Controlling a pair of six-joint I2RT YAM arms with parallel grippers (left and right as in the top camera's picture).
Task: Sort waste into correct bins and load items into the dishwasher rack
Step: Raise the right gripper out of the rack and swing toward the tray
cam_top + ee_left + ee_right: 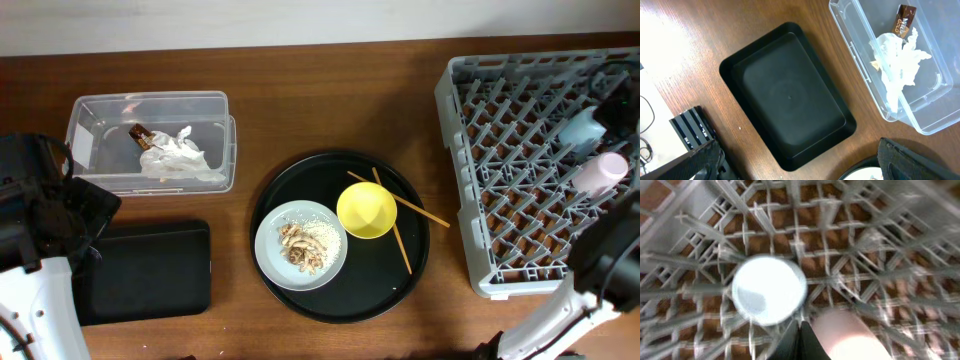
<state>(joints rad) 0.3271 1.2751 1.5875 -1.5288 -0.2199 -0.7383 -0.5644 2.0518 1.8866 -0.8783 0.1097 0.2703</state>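
The grey dishwasher rack [470,130] stands at the right, with a small blue cup [583,128] and a small pink cup [603,170] in it. In the blurred right wrist view my right gripper [801,326] is shut and empty, just above the rack [700,235] between the blue cup [769,290] and the pink cup [845,335]. My left gripper [802,167] is open and empty over the table beside the black rectangular tray [790,95]. Crumpled white paper [897,60] and a gold-brown wrapper [905,20] lie in the clear tub [855,50].
A large round black tray [340,295] in the middle carries a pale plate [275,245] of food scraps [300,245], a yellow bowl [366,210] and crossed chopsticks [430,216]. The clear tub [150,100] is at the back left, the black rectangular tray [150,270] in front of it.
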